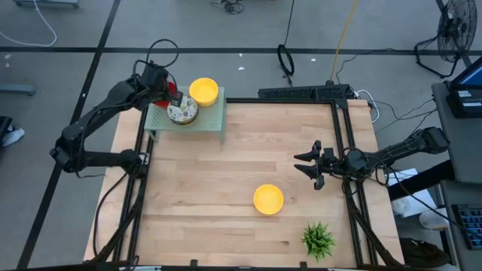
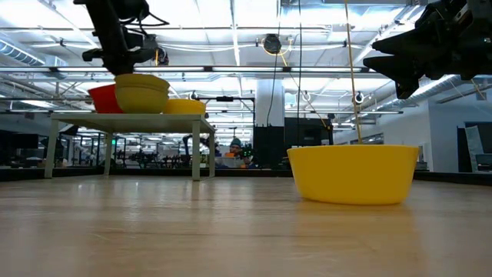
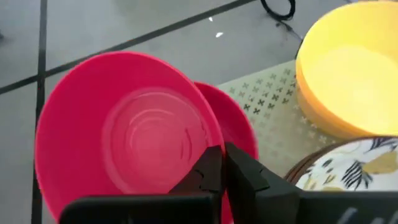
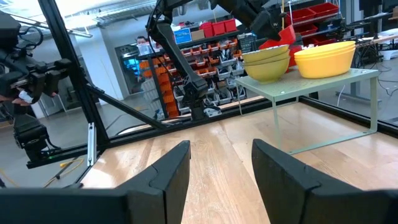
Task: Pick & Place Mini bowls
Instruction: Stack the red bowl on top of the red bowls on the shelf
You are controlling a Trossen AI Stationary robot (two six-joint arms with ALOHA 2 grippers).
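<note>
A small pale-green stand (image 1: 215, 120) sits at the table's far left. On it are a white patterned bowl (image 1: 182, 111), stacked on another as the low view shows, and a yellow bowl (image 1: 203, 90). At the stand's left end my left gripper (image 3: 219, 155) is shut on a red bowl (image 3: 130, 134). A second red bowl (image 3: 241, 127) shows just behind it. Another yellow bowl (image 1: 268, 199) rests on its base on the table, right of the middle. My right gripper (image 1: 307, 167) hovers open near the table's right edge, holding nothing. My left gripper pinches the red bowl's rim (image 3: 208, 146) between its two fingers, on the side toward the patterned bowl. The fingers slant down from the table's left. In the low view the bowl's bottom (image 2: 102, 108) is level with the stand's top; I cannot tell whether it rests there.
A small green plant (image 1: 318, 239) stands at the near right corner. A black frame (image 1: 343, 128) runs along the table's right and far edges. Bare wood lies between the stand and the yellow bowl on the table.
</note>
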